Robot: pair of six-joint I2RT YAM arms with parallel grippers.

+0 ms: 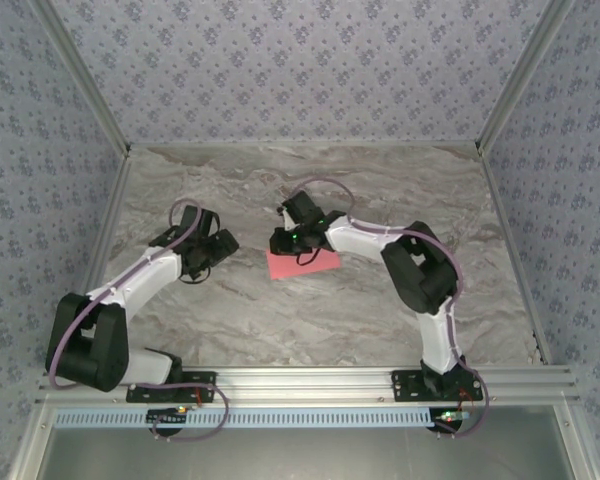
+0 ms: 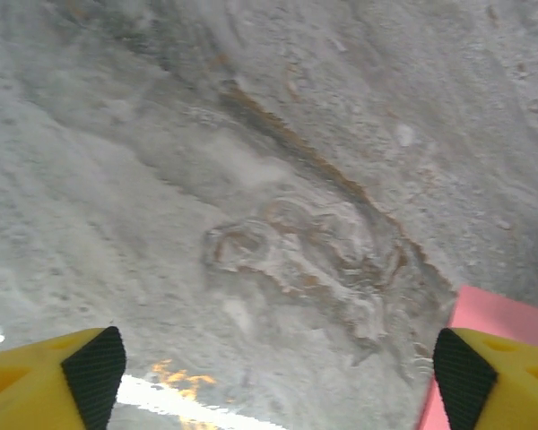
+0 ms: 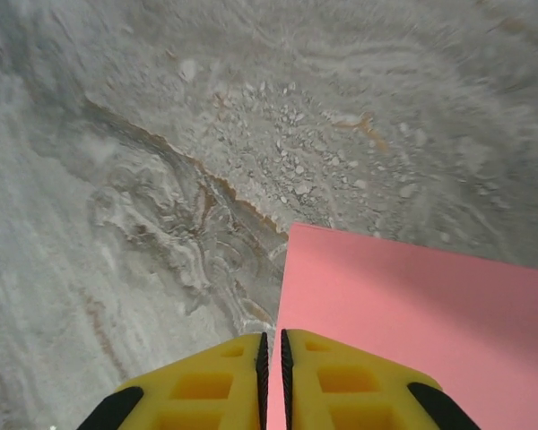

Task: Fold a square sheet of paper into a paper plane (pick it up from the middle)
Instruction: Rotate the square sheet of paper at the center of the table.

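- The marbled surface fills the booth floor. Patterned walls hem it in at the top and both sides of the overhead frame, with bare stone all round the middle.
- The left arm reaches up from the lower left and the right arm bends in from the lower right. Their heads sit near each other at centre, and that's the tight spot.
- The sheet of paper, salmon pink, lies flat just right of centre, well clear of every wall.
- The right fingers hang over the sheet's frame-left edge, all but closed, with a hairline slit between them. Whether they nip the paper, I cannot tell.
- The left fingers are spread wide, holding nothing, with a pink corner beside one of them at the lower right of the wrist frame.
- My read is that a fold is being worked. Press low along that edge, don't let the sheet skate, and bring the left in from the open side.
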